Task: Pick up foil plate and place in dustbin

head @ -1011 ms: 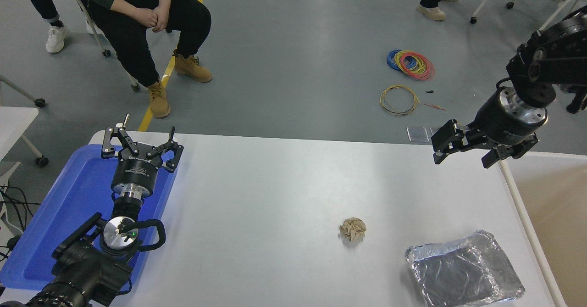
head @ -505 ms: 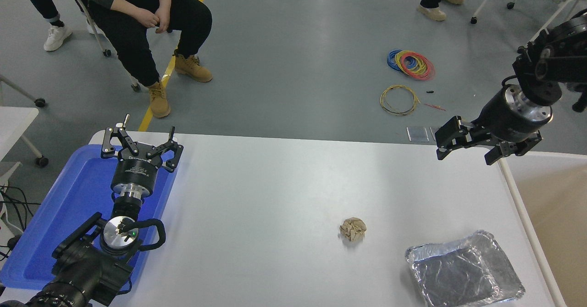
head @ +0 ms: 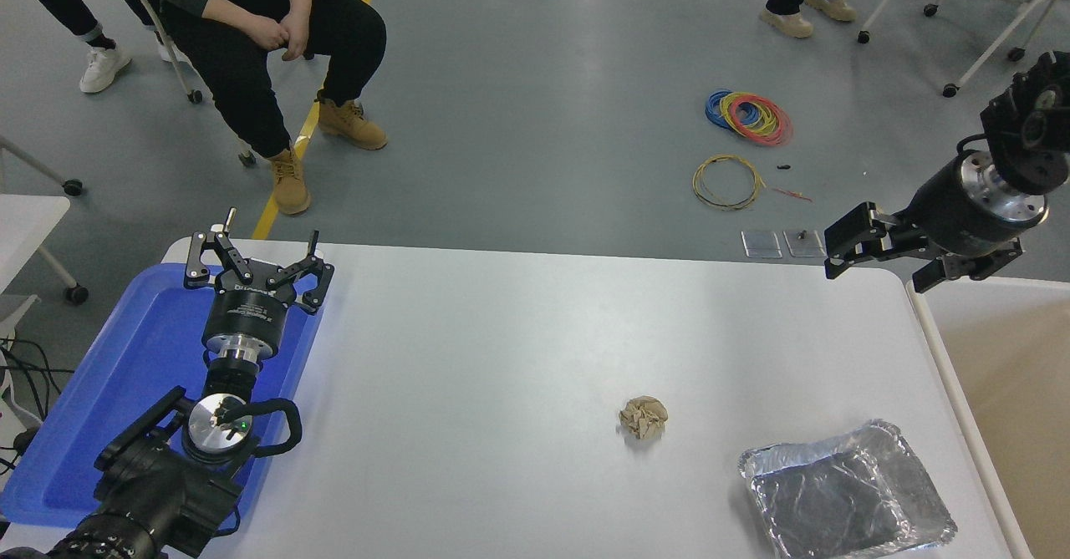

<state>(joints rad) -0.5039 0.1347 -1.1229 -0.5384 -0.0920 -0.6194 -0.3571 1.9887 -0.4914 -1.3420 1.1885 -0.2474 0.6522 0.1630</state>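
Foil plate, shiny crinkled silver, rectangular with rounded corners and raised rim: lying flat at near right corner of white table, untouched. Just beside table's right edge: large dustbin, white rim, tan interior. Far left: flat blue plastic tray under parked left gripper, jaws spread, holding nothing. High over far right corner, well apart from plate: right gripper, jaws apart, empty. Near plate: small crumpled brown paper ball. Likely risks: thin rim buckling or slipping under pinch; plate skidding off table's near edge; mistaken grab at ball.
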